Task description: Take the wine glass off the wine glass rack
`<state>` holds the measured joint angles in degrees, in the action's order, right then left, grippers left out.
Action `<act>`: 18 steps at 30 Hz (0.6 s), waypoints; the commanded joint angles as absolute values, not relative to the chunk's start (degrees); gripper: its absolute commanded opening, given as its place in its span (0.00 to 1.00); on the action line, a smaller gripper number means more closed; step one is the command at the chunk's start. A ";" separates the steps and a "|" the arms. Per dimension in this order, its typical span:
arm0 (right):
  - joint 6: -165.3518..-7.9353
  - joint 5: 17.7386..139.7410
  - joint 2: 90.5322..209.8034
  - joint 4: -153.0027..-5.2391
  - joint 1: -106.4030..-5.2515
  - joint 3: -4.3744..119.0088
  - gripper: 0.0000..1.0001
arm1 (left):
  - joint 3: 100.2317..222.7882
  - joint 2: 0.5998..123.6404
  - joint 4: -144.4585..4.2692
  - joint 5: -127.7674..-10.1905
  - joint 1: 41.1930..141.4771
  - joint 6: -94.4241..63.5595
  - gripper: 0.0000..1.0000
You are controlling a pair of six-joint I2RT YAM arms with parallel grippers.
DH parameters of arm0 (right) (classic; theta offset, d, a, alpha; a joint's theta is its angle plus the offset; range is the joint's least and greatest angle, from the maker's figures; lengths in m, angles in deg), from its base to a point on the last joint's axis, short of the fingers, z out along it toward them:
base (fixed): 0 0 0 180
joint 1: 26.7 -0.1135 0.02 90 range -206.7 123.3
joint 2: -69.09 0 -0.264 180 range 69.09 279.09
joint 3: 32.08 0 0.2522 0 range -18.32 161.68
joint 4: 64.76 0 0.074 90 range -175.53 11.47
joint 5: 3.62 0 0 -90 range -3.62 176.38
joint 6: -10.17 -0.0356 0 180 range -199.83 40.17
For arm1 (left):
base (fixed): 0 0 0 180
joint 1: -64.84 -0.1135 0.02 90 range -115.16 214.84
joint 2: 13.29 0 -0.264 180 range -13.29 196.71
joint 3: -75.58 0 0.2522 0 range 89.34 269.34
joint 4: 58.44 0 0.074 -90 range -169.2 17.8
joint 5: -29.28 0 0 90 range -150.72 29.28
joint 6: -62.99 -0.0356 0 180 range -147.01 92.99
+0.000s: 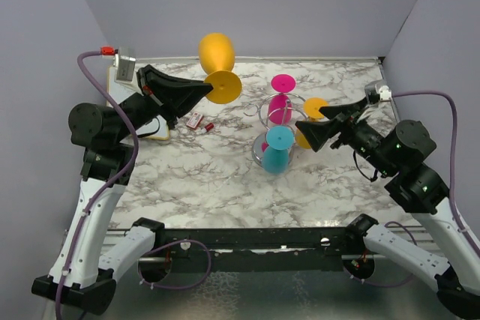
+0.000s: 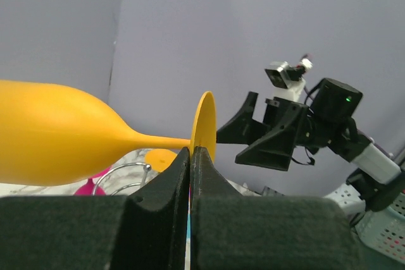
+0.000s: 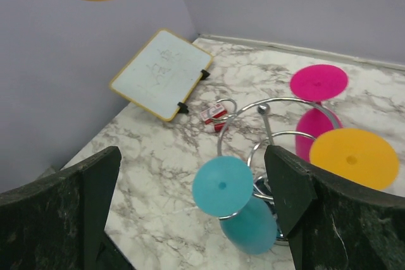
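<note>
Holding the yellow wine glass (image 1: 216, 52) aloft, clear of the wine glass rack (image 3: 266, 128) | left gripper (image 2: 190, 156) clamped on its foot, right gripper (image 1: 309, 131) jaws apart | I fear this thin pinch lets it swivel or slip.

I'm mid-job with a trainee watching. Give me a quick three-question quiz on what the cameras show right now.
1. True or false: the left claw is shut on the stem of the yellow wine glass.
2. How many glasses hang on the wine glass rack?
3. The right claw is: A) open, B) shut on a glass, C) out of view.
Key: 1 false. 2 three: pink glass, teal glass, second yellow glass. 3 A.
</note>
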<state>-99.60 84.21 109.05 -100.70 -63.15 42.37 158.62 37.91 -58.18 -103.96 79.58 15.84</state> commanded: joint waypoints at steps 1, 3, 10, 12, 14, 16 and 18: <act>-102.90 70.91 113.73 -93.90 -63.57 46.75 0.99 | 157.95 35.96 -50.29 -111.33 80.20 19.51 0.00; -104.85 64.49 117.97 -91.69 -63.61 49.46 0.98 | 157.54 35.57 -48.41 -112.41 80.51 20.84 0.00; -106.18 53.41 131.93 -85.71 -63.53 59.53 0.95 | 157.93 34.25 -47.79 -116.01 80.74 21.10 0.00; -106.05 51.03 134.53 -84.22 -63.53 62.23 0.95 | 157.77 33.37 -47.72 -116.76 80.83 21.11 0.00; -106.18 49.14 136.76 -83.15 -63.44 64.56 0.94 | 157.43 32.38 -47.78 -117.46 80.90 20.71 0.00; -106.34 47.47 138.11 -82.36 -62.73 66.27 0.95 | 157.33 31.57 -47.76 -118.54 80.92 20.27 0.00; -106.73 46.71 138.89 -82.74 -61.65 67.84 0.95 | 157.24 30.96 -47.76 -119.29 81.00 19.57 0.00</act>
<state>-105.72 52.89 138.43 -86.93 -62.91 63.42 157.37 32.97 -50.42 -115.48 80.71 20.60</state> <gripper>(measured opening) 0.947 0.018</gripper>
